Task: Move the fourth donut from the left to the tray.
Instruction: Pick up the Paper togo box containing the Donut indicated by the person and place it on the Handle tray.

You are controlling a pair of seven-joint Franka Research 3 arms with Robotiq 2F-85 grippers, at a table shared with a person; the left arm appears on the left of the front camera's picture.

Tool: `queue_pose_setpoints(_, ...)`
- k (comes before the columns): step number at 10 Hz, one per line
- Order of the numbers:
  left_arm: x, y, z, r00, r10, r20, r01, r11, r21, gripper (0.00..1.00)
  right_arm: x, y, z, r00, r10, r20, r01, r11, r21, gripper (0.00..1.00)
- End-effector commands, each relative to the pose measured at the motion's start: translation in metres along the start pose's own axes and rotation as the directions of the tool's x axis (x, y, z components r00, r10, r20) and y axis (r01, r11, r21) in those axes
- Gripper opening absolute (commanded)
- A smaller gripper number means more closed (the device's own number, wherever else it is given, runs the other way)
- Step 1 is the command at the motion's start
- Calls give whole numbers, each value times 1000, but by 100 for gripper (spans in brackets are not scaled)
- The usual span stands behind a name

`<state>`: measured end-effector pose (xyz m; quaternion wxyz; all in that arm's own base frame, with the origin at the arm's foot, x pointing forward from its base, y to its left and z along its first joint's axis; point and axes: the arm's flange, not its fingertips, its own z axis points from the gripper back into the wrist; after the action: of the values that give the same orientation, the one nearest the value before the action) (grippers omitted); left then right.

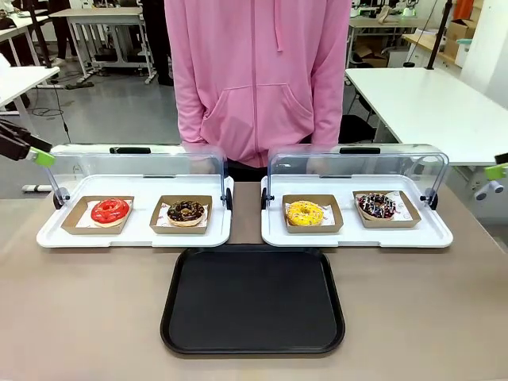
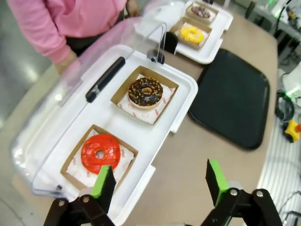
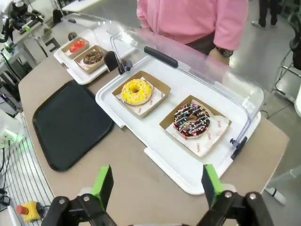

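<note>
I am in a robotics lab or workshop hall. Behind a person (image 1: pixel 255 79) in a pink hoodie, white work tables (image 1: pixel 429 103) on metal legs stand on a bare grey floor (image 1: pixel 119 111), with cables (image 1: pixel 48 111) trailing across it. Cardboard boxes (image 1: pixel 459 32) sit at the far right. Beside my brown table (image 1: pixel 79 317) lies a yellow emergency-stop box (image 2: pixel 292 130). White display trays (image 1: pixel 135 236) and a black tray (image 1: pixel 252 300) are set out like a bakery counter.
</note>
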<state>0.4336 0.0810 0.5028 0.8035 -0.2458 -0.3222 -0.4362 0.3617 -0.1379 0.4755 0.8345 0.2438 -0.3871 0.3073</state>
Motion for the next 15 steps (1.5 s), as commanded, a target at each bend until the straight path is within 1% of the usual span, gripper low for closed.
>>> queue_pose_setpoints(1, -4, 23, 3, 999, -3, 54, 5, 999, -34, 100, -11, -15, 6, 999, 25, 36, -26, 999, 36, 100)
queue_pose_setpoints(2, -10, 32, 6, 997, -11, 73, 14, 999, -32, 100, -20, -22, 12, 998, 36, 52, -38, 999, 38, 100)
queue_pose_setpoints(3, -14, 40, 9, 995, -12, 104, 17, 999, -52, 100, -26, -27, 18, 995, 47, 87, -51, 997, 52, 100)
queue_pose_setpoints(4, -14, 38, 6, 995, -30, 98, 36, 998, -51, 100, -30, -29, 22, 992, 58, 114, -65, 996, 62, 100)
queue_pose_setpoints(5, -17, 37, 2, 991, -42, 130, 51, 997, -64, 100, -35, -31, 27, 987, 67, 148, -78, 995, 69, 100)
queue_pose_setpoints(6, -18, 36, 2, 990, -42, 137, 51, 997, -61, 100, -38, -31, 29, 984, 62, 164, -74, 995, 70, 100)
queue_pose_setpoints(7, -14, 33, -3, 985, -62, 163, 74, 995, -63, 100, -39, -33, 33, 982, 61, 177, -74, 995, 66, 100)
queue_pose_setpoints(8, -12, 32, -5, 981, -58, 187, 72, 995, -67, 100, -40, -35, 36, 979, 56, 194, -69, 996, 64, 100)
queue_pose_setpoints(11, -15, 22, -10, 969, -75, 233, 96, 992, -79, 100, -44, -35, 37, 976, 49, 213, -68, 995, 79, 100)
queue_pose_setpoints(12, -15, 20, -12, 968, -80, 238, 101, 992, -78, 100, -44, -36, 37, 976, 49, 213, -70, 994, 90, 100)
queue_pose_setpoints(13, -16, 18, -12, 965, -85, 247, 107, 992, -74, 100, -46, -33, 36, 981, 21, 195, -38, 996, 81, 100)
queue_pose_setpoints(15, -16, 21, -11, 960, -95, 262, 119, 990, -75, 100, -46, -33, 36, 981, 21, 195, -38, 996, 81, 100)
